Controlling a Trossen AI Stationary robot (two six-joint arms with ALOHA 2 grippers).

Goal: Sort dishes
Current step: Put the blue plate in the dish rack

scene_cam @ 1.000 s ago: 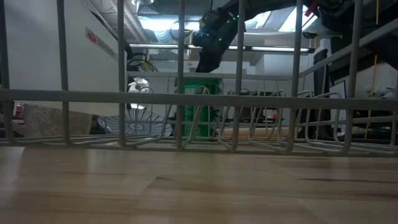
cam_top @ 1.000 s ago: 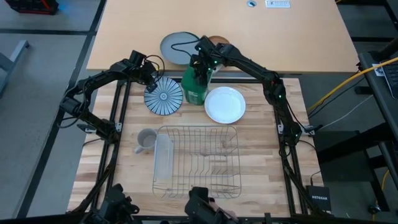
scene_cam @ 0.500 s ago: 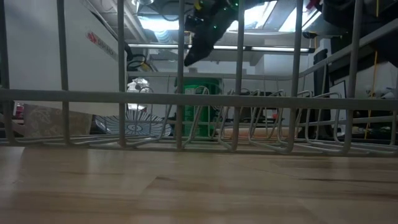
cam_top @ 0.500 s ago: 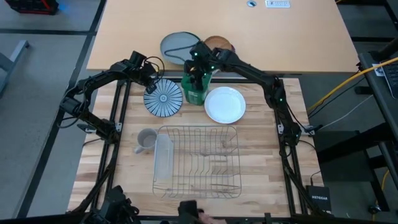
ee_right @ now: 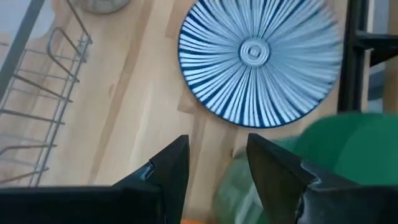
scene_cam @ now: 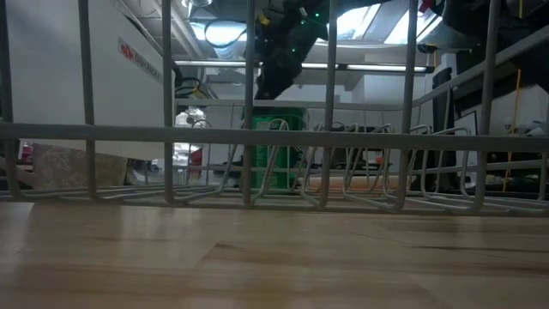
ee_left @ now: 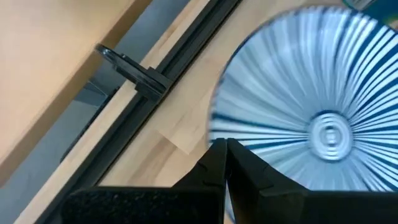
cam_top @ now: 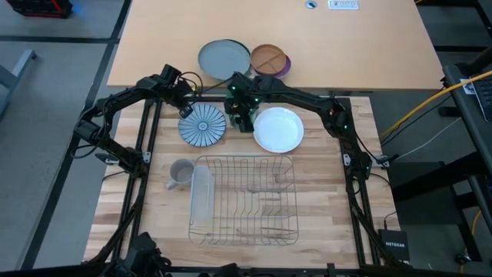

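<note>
The blue-and-white striped plate (cam_top: 203,125) lies flat on the table at the far left and shows in both wrist views (ee_left: 311,118) (ee_right: 258,62). My left gripper (cam_top: 187,105) is shut at its far-left rim. The plain white plate (cam_top: 278,129) lies flat to its right. Between them stands a green bottle (scene_cam: 274,142). My right gripper (cam_top: 237,114) is open and empty above the bottle, and its fingers (ee_right: 217,158) point down between bottle and striped plate. The brown divided plate is in view beyond the far edge. My left gripper's shut fingertips (ee_left: 222,149) hover over the striped plate's far-left rim (ee_left: 214,127), coming from above and pointing down. No part of the plate shows between the fingers. The plate lies on the table.
A wire dish rack (cam_top: 244,198) fills the table's near middle, with a clear holder on its left side and a grey mug (cam_top: 181,173) beside it. A plain grey plate (cam_top: 224,59) and a brown divided plate (cam_top: 269,58) lie on the tan surface beyond the far edge.
My right gripper has moved toward the table's near edge and left, from beyond the green bottle to above it. My left gripper has moved a little toward the near edge, and the striped plate has slid slightly the same way.
</note>
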